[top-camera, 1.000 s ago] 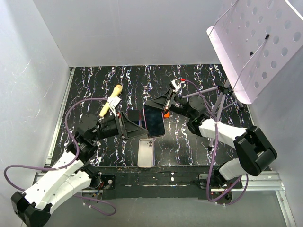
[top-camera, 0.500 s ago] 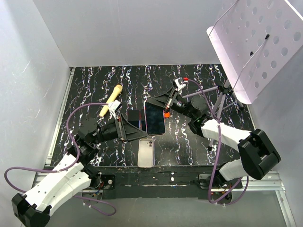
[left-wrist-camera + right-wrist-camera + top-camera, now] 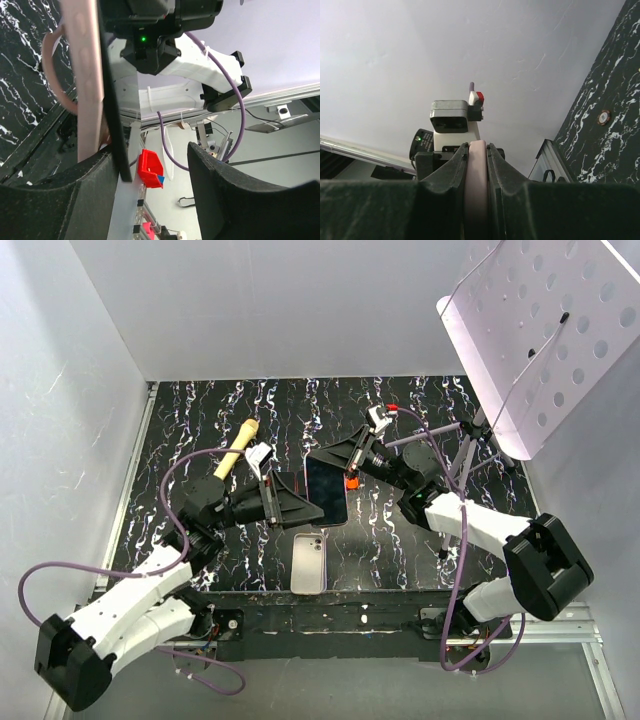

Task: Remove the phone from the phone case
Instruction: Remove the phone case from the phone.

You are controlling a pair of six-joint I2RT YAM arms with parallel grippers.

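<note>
Top external view is showing the phone [image 3: 326, 492] hanging mid-frame above the bench [image 3: 200, 420]. The right pincer [image 3: 328, 460] is clamping its pink case [image 3: 475, 170], the left pincer [image 3: 305, 502] gaping alongside. Phone is apparently not yet out; the whole extraction is under way.

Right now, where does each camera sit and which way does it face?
Top external: above and behind the bases, looking down on the table; left arm and right arm meet at the cased phone.
Left wrist: on the left arm, looking past the open left gripper at the phone's edge and the right arm.
Right wrist: on the right arm, looking along the right gripper, shut on the phone's edge, toward the left arm.
Shared: all show the phone.
</note>
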